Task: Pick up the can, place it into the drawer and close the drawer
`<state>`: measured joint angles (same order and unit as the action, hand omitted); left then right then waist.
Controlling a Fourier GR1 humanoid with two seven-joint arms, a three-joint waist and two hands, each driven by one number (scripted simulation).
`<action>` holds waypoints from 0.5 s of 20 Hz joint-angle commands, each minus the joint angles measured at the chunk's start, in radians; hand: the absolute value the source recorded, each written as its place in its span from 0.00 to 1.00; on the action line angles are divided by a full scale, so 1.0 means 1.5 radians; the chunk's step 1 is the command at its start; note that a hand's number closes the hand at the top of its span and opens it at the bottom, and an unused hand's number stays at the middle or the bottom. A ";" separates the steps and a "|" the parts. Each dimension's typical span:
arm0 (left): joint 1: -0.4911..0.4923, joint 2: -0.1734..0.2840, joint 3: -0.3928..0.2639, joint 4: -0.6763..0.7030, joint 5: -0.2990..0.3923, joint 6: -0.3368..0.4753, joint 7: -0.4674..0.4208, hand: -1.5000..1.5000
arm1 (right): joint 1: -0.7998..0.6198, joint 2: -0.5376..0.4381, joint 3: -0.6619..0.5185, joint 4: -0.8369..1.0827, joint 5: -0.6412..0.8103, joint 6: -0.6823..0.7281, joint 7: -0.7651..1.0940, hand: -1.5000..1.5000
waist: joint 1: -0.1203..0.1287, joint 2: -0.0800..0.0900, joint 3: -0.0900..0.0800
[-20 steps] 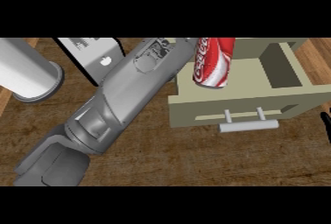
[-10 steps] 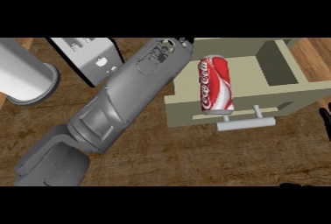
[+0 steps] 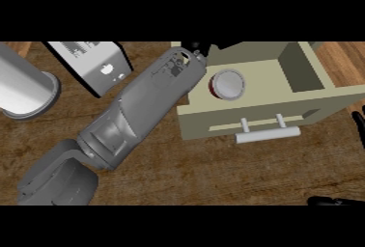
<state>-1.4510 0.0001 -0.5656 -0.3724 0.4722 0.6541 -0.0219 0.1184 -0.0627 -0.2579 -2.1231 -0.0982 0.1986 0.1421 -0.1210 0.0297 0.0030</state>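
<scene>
The red can (image 3: 228, 84) is in the air over the open beige drawer (image 3: 214, 123), near its left wall, and I see its silver top from above. My left forearm runs from the lower left up to the drawer's far left corner. Only a dark bit of the left hand (image 3: 195, 48) shows there, just beyond the can and apart from it. The drawer's white bar handle (image 3: 268, 135) faces me. Black fingers of my right hand (image 3: 357, 120) show straight at the right edge, right of the drawer's front.
A grey boxy appliance (image 3: 94, 67) stands at the back left, and a large grey cylinder (image 3: 25, 91) lies at the far left. The wooden counter (image 3: 214, 173) stretches in front of the drawer.
The can was tilted over the drawer's front edge. It is now end-on to me in the air over the drawer, and the left hand has drawn back to the drawer's far corner.
</scene>
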 commanded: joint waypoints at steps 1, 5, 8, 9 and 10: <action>-0.003 0.000 -0.008 0.032 0.008 0.011 -0.012 0.00 | -0.001 0.005 -0.003 0.017 0.003 -0.003 -0.014 0.00 | -0.003 0.003 0.000; 0.012 0.000 -0.029 0.014 0.024 0.040 -0.012 0.00 | -0.004 0.000 0.003 0.003 0.005 -0.001 -0.001 0.00 | -0.009 0.002 0.000; 0.018 0.000 -0.038 0.010 0.033 0.058 -0.015 0.00 | -0.011 0.003 0.013 -0.003 0.005 -0.003 0.007 0.00 | -0.008 0.001 0.000; 0.007 0.000 -0.042 0.010 0.037 0.067 -0.003 0.00 | -0.003 0.009 0.014 0.008 0.017 -0.003 -0.014 0.00 | -0.012 0.002 0.000; 0.026 0.000 -0.040 0.015 0.038 0.079 -0.029 0.00 | -0.003 0.000 0.006 -0.007 0.003 -0.001 0.005 0.00 | -0.010 0.002 0.000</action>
<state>-1.4359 0.0001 -0.6118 -0.3517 0.5145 0.7345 -0.0401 0.1043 -0.0641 -0.2496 -2.1168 -0.0900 0.1976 0.1413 -0.1340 0.0326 0.0030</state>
